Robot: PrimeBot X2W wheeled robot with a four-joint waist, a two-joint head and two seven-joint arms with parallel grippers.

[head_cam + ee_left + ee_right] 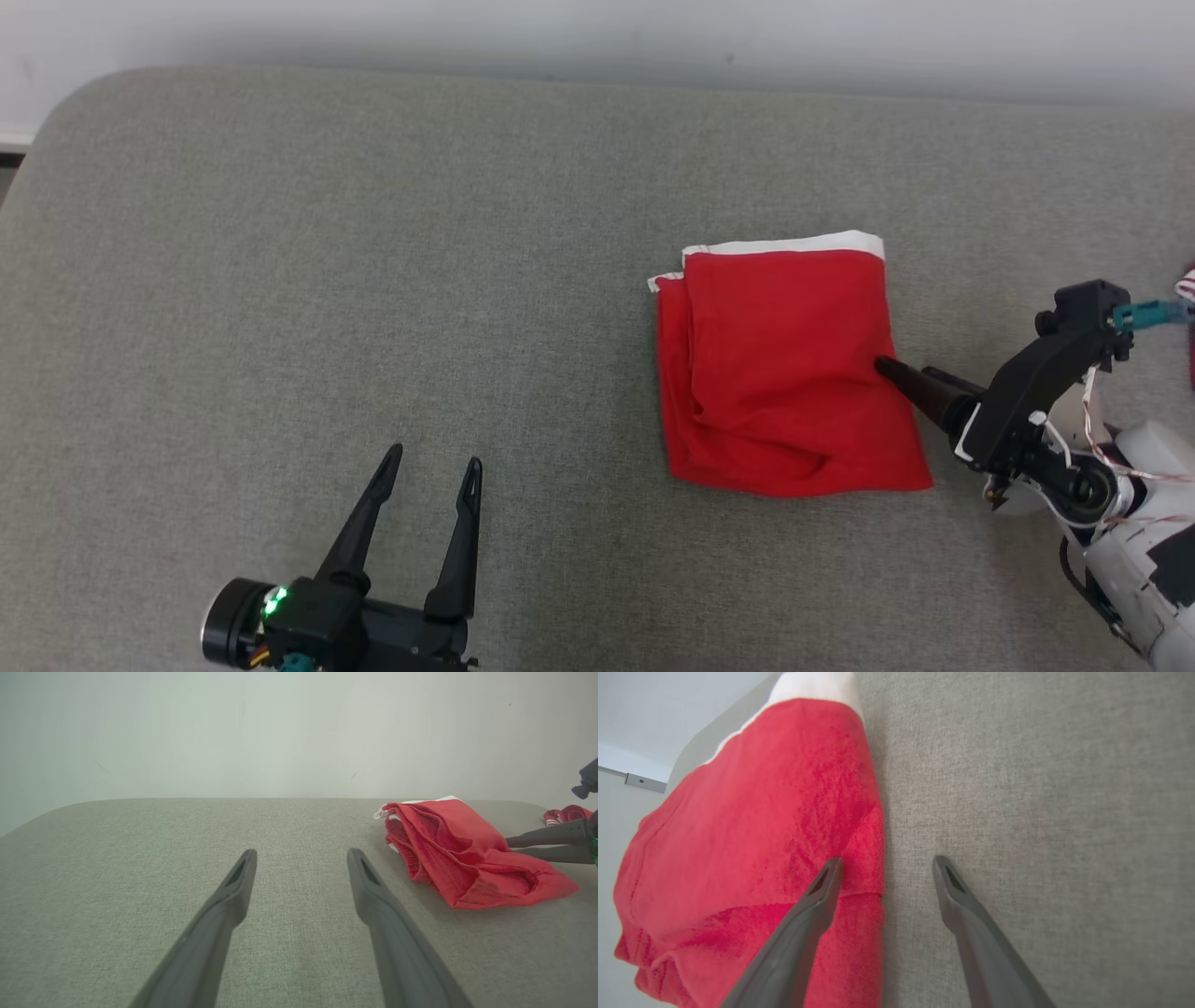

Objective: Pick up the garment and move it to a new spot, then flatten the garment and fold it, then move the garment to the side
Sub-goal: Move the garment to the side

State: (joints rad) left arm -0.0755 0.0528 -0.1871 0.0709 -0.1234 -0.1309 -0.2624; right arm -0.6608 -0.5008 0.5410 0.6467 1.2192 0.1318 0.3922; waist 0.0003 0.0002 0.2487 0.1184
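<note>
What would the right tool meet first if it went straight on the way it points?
The red garment: the open right tool straddles its edge, one finger over the red cloth, the other over the bare grey surface. Whether that finger touches the cloth is unclear.

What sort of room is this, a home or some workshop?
Probably a plain test room: a grey fabric-covered surface against a bare white wall, with a folded red garment lying on it.

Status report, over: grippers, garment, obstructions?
Left gripper: jaws open, off the garment. Right gripper: jaws open at its right edge. Garment folded on table. Other red cloth far right, apart.
</note>
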